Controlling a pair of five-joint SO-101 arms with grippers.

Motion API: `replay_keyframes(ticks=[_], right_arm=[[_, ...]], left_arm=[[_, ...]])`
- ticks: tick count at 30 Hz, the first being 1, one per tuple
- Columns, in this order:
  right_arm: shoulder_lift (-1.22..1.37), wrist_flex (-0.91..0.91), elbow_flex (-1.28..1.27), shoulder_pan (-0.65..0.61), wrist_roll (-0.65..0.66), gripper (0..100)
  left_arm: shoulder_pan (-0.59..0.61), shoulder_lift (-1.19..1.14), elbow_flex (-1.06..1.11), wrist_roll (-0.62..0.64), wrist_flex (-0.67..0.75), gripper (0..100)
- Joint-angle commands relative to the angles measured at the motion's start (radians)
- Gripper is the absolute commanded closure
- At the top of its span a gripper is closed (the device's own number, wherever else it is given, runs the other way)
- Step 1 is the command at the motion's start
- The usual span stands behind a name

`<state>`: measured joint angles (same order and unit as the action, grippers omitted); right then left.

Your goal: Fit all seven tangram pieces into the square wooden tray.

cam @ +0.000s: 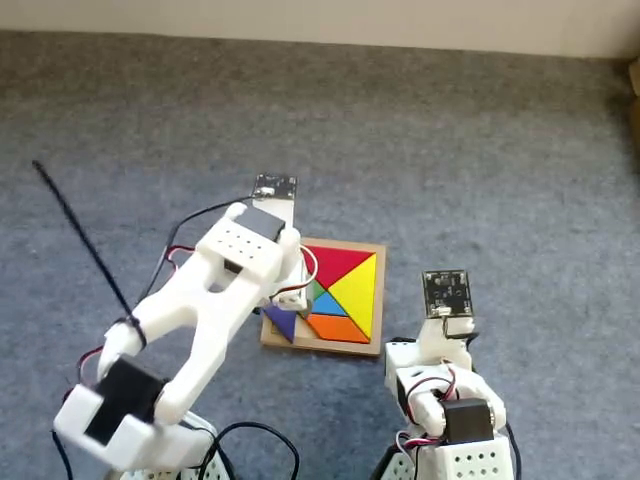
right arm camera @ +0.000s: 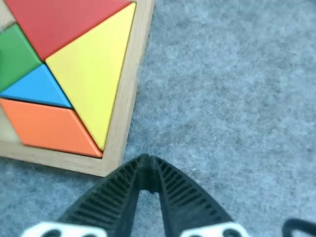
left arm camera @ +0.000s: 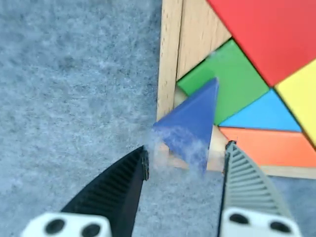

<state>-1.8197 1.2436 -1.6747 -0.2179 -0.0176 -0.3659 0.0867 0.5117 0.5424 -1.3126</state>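
Note:
The square wooden tray [cam: 372,247] holds a red triangle [cam: 336,265], a yellow triangle [cam: 357,287], a green square [left arm camera: 232,84], a light blue triangle [left arm camera: 264,113] and an orange parallelogram [cam: 337,327]. A purple-blue triangle [left arm camera: 190,126] lies tilted across the tray's rim [left arm camera: 168,59] at its near left corner, one point over the green square. My left gripper [left arm camera: 186,148] hangs open just short of that triangle, a finger on either side. My right gripper [right arm camera: 146,160] is shut and empty over the carpet, off the tray's near right corner [right arm camera: 111,165].
Grey carpet surrounds the tray. The left arm's white body [cam: 215,300] overhangs the tray's left side in the high view. The right arm [cam: 445,345] sits just right of the tray. A black strap end sticks out from the left arm over the carpet to the left.

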Motion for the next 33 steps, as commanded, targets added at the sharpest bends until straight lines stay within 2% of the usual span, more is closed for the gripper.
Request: replay_keyframes(ticks=[1, 5, 9, 13, 15, 17, 21, 27, 33], right_arm=[[-0.016, 0.007, -0.15, 0.008, -0.005, 98.4], [-0.016, 0.007, -0.15, 0.008, -0.005, 98.4], [-0.016, 0.007, -0.15, 0.008, -0.005, 98.4], [-0.016, 0.007, -0.15, 0.008, -0.005, 98.4], [-0.016, 0.007, -0.15, 0.008, -0.005, 98.4], [-0.016, 0.007, -0.15, 0.008, -0.005, 98.4], [-0.016, 0.007, -0.15, 0.008, -0.005, 98.4], [-0.016, 0.007, -0.15, 0.008, -0.005, 98.4], [-0.016, 0.007, -0.15, 0.008, -0.005, 98.4]], left_arm=[[-0.002, 0.105, -0.012, -0.011, -0.017, 76], [0.058, 0.182, 0.045, -0.023, -0.014, 76], [0.085, 0.222, 0.105, -0.175, -0.014, 77], [0.082, 0.225, 0.174, -0.27, -0.008, 93], [0.076, 0.225, 0.213, -0.305, 0.055, 100], [0.074, 0.225, 0.274, -0.325, 0.138, 98], [0.019, 0.226, 0.358, -0.324, 0.273, 100], [-0.113, 0.226, 0.395, -0.322, 0.344, 99], [-0.128, 0.225, 0.395, -0.322, 0.382, 99]])
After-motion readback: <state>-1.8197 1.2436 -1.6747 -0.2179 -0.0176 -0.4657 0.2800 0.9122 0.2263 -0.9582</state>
